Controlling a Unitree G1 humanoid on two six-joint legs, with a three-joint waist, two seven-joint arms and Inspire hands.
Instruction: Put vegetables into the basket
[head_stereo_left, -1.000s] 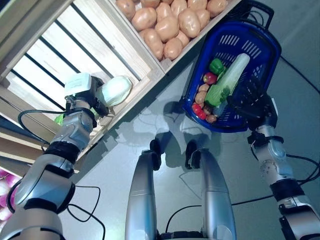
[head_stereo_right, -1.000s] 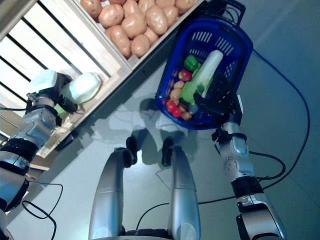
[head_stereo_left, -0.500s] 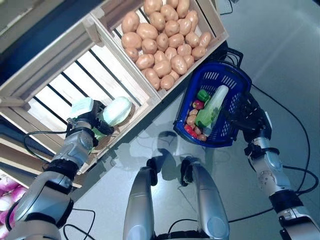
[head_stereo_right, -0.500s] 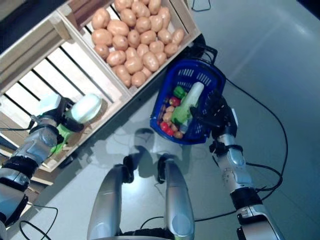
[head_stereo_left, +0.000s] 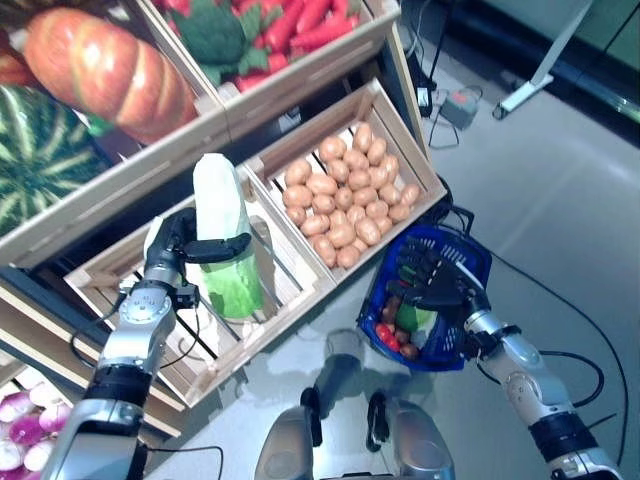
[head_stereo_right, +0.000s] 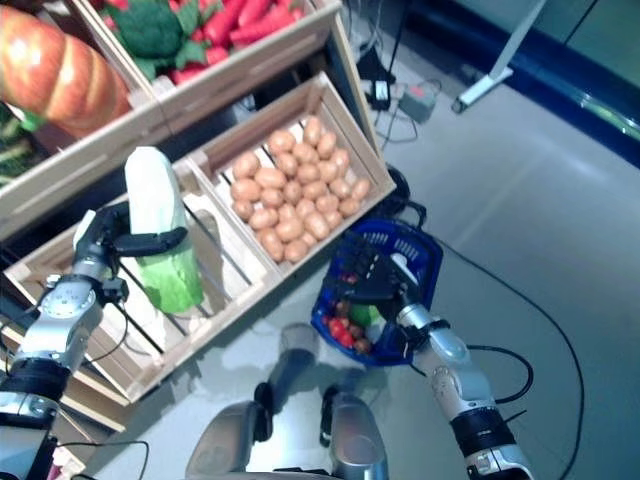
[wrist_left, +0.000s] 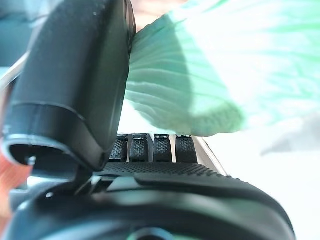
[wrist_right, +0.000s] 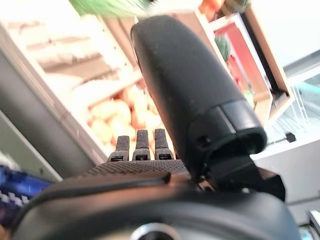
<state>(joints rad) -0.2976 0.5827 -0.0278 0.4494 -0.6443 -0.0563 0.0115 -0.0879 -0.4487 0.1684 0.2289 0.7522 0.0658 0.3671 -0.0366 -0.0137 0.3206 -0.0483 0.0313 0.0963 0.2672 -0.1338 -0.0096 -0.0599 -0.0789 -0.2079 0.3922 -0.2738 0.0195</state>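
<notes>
My left hand (head_stereo_left: 178, 248) is shut on a long white and green cabbage (head_stereo_left: 222, 235) and holds it upright above a slatted wooden crate (head_stereo_left: 285, 295). In the left wrist view the thumb (wrist_left: 75, 75) presses on the cabbage's green leaves (wrist_left: 210, 75). The blue plastic basket (head_stereo_left: 472, 266) stands on the floor beside the stand. Small red vegetables (head_stereo_left: 386, 336) and a green one (head_stereo_left: 421, 319) lie in it. My right hand (head_stereo_left: 434, 284) is open, fingers straight, just above the basket and hides much of its inside. It also shows in the right wrist view (wrist_right: 190, 90).
The wooden stand rises at the left, with a crate of potatoes (head_stereo_left: 340, 200) right beside the basket. A power strip (head_stereo_left: 458, 105) and a white stand leg (head_stereo_left: 530, 80) lie on the grey floor farther back.
The camera has tilted up, showing more of the stand. My left hand has lifted the cabbage from the crate edge and turned it upright. My right hand now reaches over the basket.
</notes>
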